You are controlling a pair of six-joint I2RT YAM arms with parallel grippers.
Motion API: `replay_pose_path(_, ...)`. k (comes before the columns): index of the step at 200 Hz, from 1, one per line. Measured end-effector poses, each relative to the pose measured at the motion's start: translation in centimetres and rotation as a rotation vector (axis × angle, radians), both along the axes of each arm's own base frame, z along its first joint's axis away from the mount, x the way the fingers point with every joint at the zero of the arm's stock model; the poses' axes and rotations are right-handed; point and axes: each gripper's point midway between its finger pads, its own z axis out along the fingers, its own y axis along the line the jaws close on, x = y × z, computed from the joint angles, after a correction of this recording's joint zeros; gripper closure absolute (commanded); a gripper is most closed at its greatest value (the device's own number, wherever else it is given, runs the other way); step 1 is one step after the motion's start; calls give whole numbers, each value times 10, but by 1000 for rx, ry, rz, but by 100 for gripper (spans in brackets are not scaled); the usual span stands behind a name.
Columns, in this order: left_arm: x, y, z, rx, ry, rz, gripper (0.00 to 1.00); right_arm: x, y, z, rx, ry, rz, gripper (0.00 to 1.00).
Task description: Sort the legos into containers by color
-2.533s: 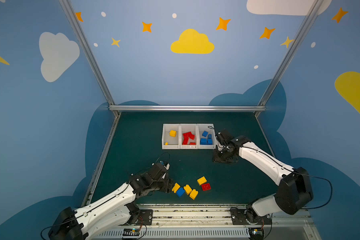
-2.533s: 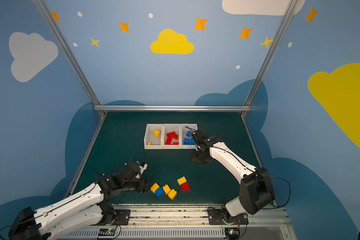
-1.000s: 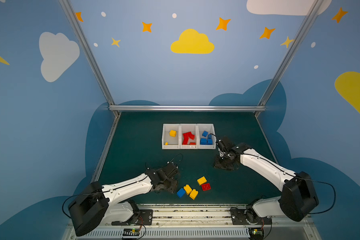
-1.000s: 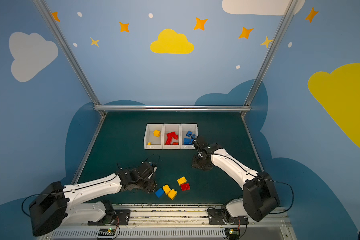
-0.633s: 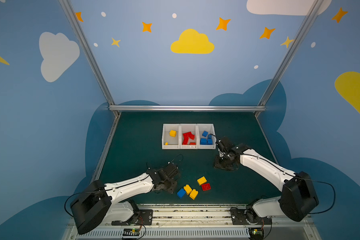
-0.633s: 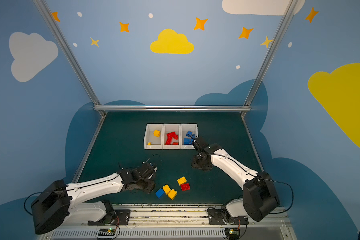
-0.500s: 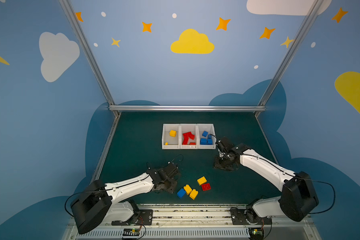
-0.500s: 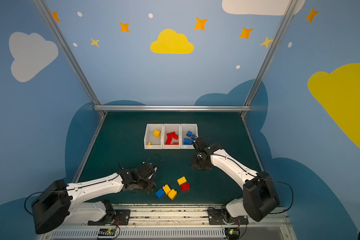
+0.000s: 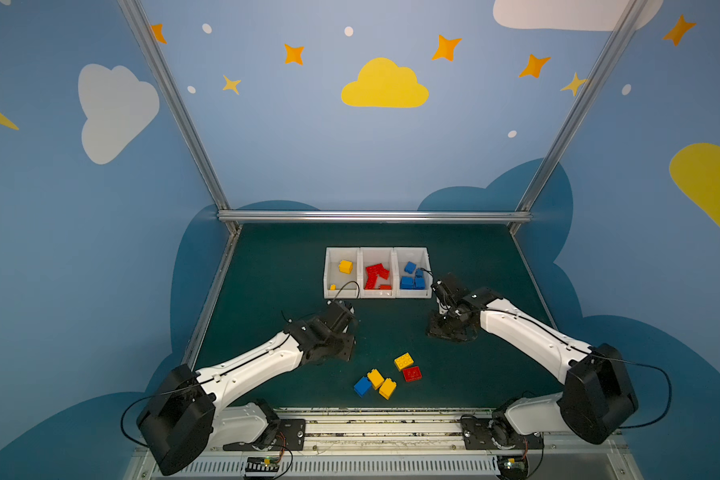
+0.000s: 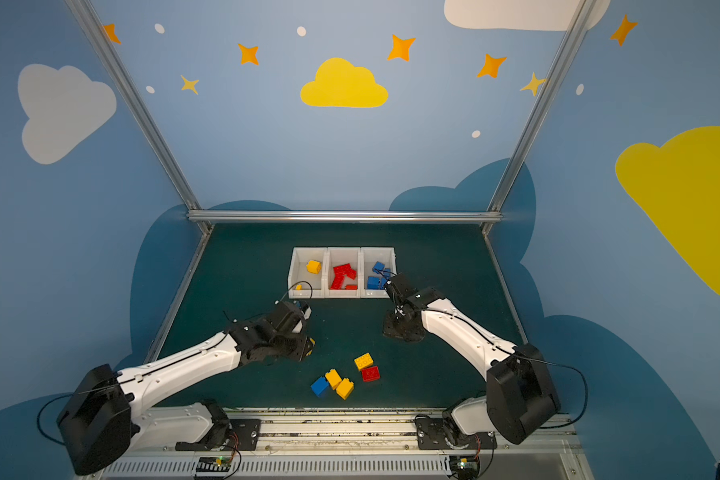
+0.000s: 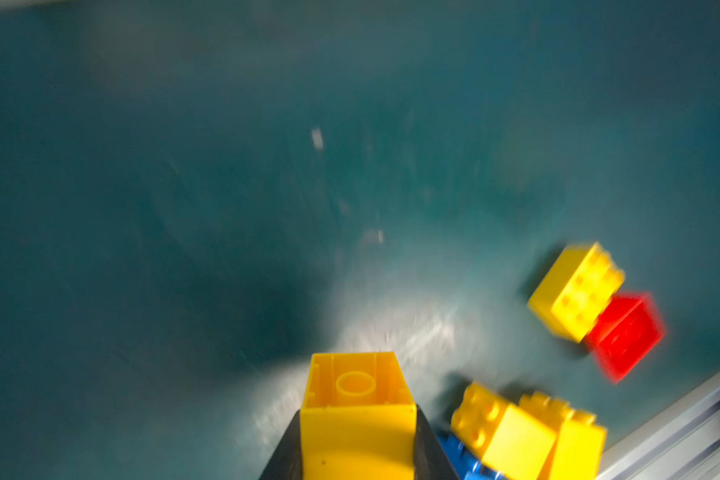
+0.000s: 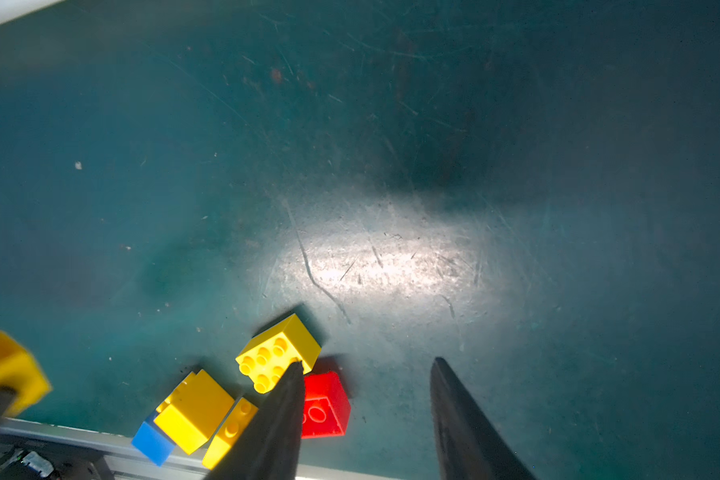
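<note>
Both top views have the scuffed dark-green mat (image 9: 267, 270) with three white plastic bins (image 9: 377, 296) in a row: yellow, red, blue bricks sorted inside. Loose studded bricks sit near the front rail: a blue one (image 9: 362, 386), a yellow one touching it and another yellow one beyond that, plus a yellow brick (image 9: 403, 360) beside a red brick (image 9: 411, 373). The left gripper (image 10: 307, 346) hangs left of that pile, the right gripper (image 9: 447, 331) further back.

Left wrist view, blurry: the jaws are pinching a held yellow brick (image 11: 358, 405), hollow underside with its round tube facing out, above the mat.

Right wrist view: right gripper (image 12: 364, 374) fingers (image 12: 454, 399) are spread, nothing between them, over the scratched glossy mat near the red brick (image 12: 325, 405).
</note>
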Motion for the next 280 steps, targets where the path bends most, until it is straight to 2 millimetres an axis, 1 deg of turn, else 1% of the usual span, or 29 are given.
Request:
replay_pose_path(22,50,8,26,-38,-70,58,68,0,0,4,7,-13,-1,51)
replay_pose_path(41,97,15,38,-57,-99,100,68,-1,-1,6,9,-16,-1,51)
replay_pose_path(51,120,22,38,-62,-99,123,68,-2,-2,8,10,-19,-2,51)
replay_pose_path(72,158,32,32,-76,-78,146,68,-5,-5,10,11,-29,-6,51)
replay_pose_path(85,176,35,26,-88,-60,149,68,-9,-8,10,11,-32,-10,51)
replay_pose_path(98,188,34,20,-97,-44,145,68,-12,-10,10,10,-33,-17,51)
replay_pose_path(123,197,29,11,-113,-12,129,67,-14,-12,9,9,-29,-27,51)
replay_pose_path(137,200,26,10,-119,-5,124,65,-15,-13,9,9,-29,-29,51)
replay_pose_path(167,207,21,14,-138,-8,114,52,-16,-13,9,7,-25,-28,51)
replay_pose_path(189,208,18,18,-154,-10,105,48,-18,-14,9,4,-20,-26,51)
replay_pose_path(224,207,17,18,-161,-3,105,47,-20,-14,9,0,-14,-23,50)
replay_pose_path(247,201,18,16,-168,3,112,46,-24,-13,8,-5,-7,-11,50)
replay_pose_path(262,192,20,16,-173,9,119,45,-27,-10,8,-7,-3,2,50)
replay_pose_path(280,179,23,21,-185,7,127,44,-31,-4,8,-6,-2,25,50)
